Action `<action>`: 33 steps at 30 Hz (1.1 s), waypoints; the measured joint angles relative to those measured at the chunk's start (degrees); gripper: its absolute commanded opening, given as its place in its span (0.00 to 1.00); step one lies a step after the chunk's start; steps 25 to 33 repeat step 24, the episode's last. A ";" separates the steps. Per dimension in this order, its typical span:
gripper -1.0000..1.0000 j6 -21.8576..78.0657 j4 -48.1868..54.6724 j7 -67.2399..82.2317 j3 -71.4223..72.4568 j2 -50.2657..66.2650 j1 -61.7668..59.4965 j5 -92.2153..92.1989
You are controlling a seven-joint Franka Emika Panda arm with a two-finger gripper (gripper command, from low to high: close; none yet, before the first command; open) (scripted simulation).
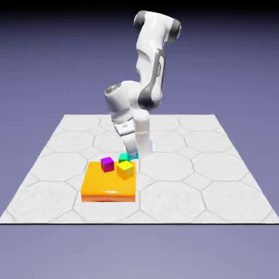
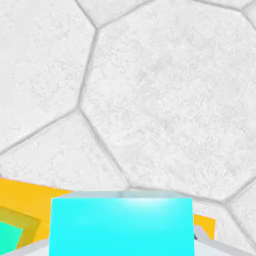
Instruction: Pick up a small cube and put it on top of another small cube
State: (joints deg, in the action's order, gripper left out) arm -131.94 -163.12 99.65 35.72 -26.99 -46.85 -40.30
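Holding the tiny plain cyan cube, my claw pinches it just above the flat orange slab. Pickup is done. Placement remains: the tiny green cube sits close beside, on the slab's far edge, nothing on it yet.

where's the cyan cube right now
The cyan cube is held in the hand, filling the bottom middle of the hand view. In the exterior view it hangs at the orange slab's far edge, by the green cube.
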 measured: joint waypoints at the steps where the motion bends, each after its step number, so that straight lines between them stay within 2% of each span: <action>1: 0.00 0.79 0.08 0.99 0.63 -0.54 -2.08 0.27; 13: 0.00 10.26 0.99 12.95 8.19 -7.05 -27.00 3.51; 15: 0.00 10.42 1.00 13.15 8.32 -7.17 -27.43 3.57; 21: 0.00 -4.51 -2.11 13.11 14.73 4.69 -29.19 1.17; 22: 1.00 -6.57 -2.54 13.11 15.61 6.32 -29.44 0.83; 33: 1.00 -6.60 -2.54 13.21 15.62 6.33 -29.43 0.69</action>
